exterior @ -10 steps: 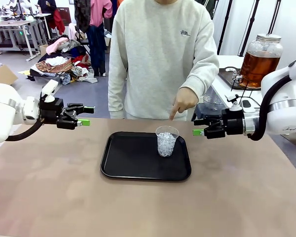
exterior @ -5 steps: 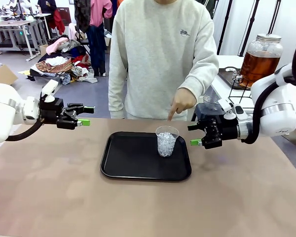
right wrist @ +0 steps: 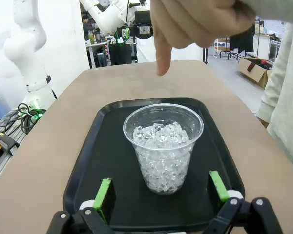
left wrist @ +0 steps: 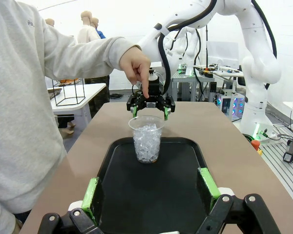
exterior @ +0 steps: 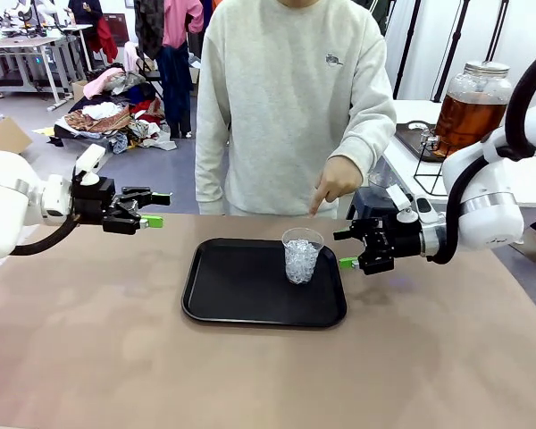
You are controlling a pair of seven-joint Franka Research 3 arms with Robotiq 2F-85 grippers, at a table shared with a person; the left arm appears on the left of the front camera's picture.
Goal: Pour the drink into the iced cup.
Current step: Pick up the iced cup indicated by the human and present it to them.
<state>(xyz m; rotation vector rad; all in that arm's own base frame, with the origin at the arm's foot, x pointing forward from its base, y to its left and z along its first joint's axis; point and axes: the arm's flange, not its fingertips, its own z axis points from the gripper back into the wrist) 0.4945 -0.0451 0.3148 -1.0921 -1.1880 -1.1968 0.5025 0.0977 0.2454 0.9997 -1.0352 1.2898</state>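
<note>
Iced cup (exterior: 302, 255), tray's (exterior: 223, 295) far-right corner: likely thin, crushable; grasp mid-wall lightly. Right gripper (exterior: 343, 248) and left gripper (exterior: 158, 210) gape, empty.

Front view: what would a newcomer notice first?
A clear cup full of ice stands on the black tray mid-table, with the person's hand pointing down at it. The right gripper hovers open just beside the cup, and a jar of amber drink stands behind at far right.
</note>
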